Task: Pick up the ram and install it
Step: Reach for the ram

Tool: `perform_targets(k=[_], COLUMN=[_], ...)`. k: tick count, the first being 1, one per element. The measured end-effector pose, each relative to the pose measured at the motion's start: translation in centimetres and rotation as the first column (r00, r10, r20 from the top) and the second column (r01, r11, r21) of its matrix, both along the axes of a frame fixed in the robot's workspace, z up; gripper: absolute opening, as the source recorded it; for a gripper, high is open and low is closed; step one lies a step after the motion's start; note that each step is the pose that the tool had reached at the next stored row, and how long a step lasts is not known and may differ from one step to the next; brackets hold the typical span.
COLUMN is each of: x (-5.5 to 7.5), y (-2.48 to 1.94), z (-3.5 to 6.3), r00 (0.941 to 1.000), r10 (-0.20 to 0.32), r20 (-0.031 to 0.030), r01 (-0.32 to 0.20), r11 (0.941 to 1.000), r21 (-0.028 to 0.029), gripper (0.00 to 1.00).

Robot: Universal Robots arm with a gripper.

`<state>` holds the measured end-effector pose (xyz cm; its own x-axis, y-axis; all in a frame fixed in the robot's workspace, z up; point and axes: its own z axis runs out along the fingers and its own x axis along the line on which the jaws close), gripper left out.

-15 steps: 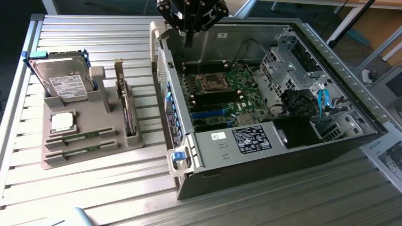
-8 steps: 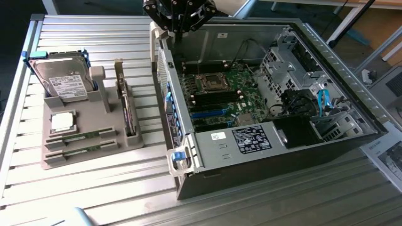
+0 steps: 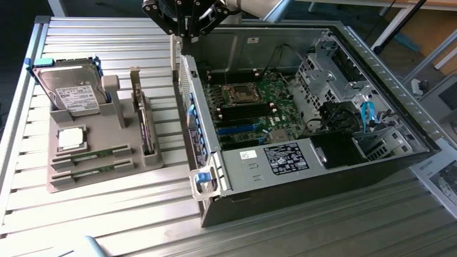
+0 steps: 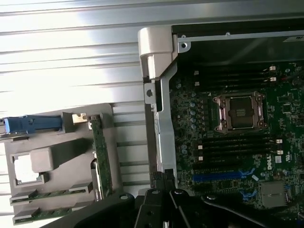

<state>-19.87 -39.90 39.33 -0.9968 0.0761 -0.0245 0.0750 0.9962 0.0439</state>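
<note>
Two ram sticks, thin green boards, stand on edge in the front slots of the grey holder (image 3: 107, 134): one ram stick (image 3: 94, 156) sits just behind the other (image 3: 93, 170). In the wrist view they appear at the holder's corner as ram (image 4: 47, 194) and ram (image 4: 40, 213). My gripper (image 3: 188, 34) hangs high above the rear wall of the open computer case (image 3: 300, 176), far from the holder, its fingers drawn together with nothing between them. The wrist view has the gripper (image 4: 159, 180) over the case's edge beside the motherboard (image 4: 237, 142).
The holder also carries a hard drive (image 3: 70, 91), a square silver processor (image 3: 71, 138) and an upright expansion card (image 3: 146, 131). The motherboard (image 3: 250, 107) has an empty processor socket (image 4: 240, 111) with black memory slots (image 4: 232, 142) on both sides. Everything rests on a ribbed metal table (image 3: 107, 225).
</note>
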Motion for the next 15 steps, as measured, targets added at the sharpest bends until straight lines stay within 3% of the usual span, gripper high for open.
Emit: perform_targets(k=[8,15], x=[-2.0,-4.7], y=[0.00,0.00], z=[0.00,0.00], r00=[1.0000,1.0000], r10=[0.000,0.000], r20=[0.0000,0.0000], r01=[0.000,0.000], r11=[1.0000,1.0000], r21=[0.0000,0.0000], gripper=[0.10,0.10])
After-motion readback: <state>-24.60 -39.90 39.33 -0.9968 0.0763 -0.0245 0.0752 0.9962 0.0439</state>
